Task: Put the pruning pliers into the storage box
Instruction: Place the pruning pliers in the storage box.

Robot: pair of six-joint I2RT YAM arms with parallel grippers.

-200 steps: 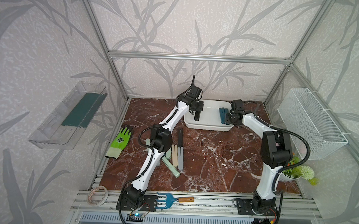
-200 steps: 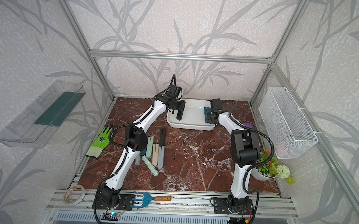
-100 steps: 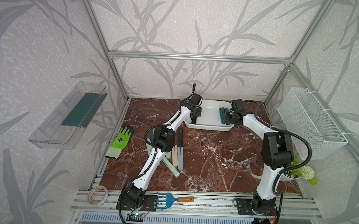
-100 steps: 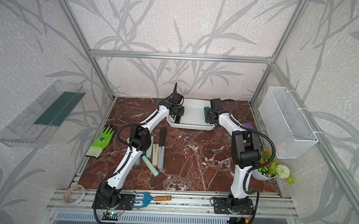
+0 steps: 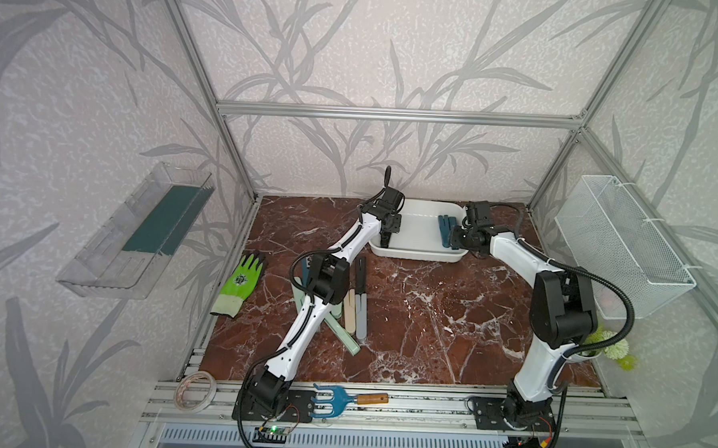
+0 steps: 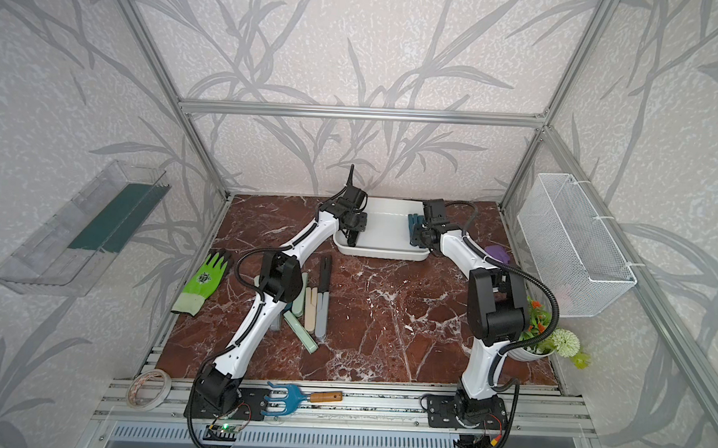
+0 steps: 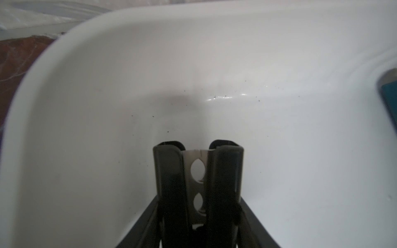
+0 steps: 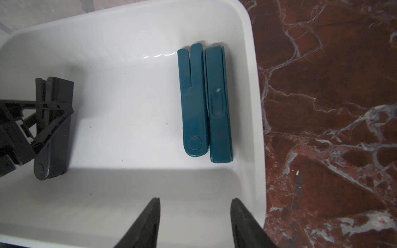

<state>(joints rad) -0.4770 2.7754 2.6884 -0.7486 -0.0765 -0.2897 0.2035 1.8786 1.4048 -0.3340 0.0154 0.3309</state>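
"Left hand (image 5: 385, 243) sits low in the storage box (image 5: 414, 255), fingers either side of the black pliers (image 8: 57, 139) lying on its floor — gripping or merely bracketing, I cannot tell."

"And the right hand (image 8: 195, 200)?"

"Parted, nothing in it, over the box's near rim beside two teal pliers (image 8: 194, 111). More pliers (image 5: 361, 312) wait on the worktop (image 5: 449, 312)."

"Risk?"

"Rising with the fingers half-parted could drag the black tool up the wall. Both arms crowd one box and might clash."

"Any writing?"

"None legible — the green glove (image 5: 242, 278) bears an emblem too small to read."
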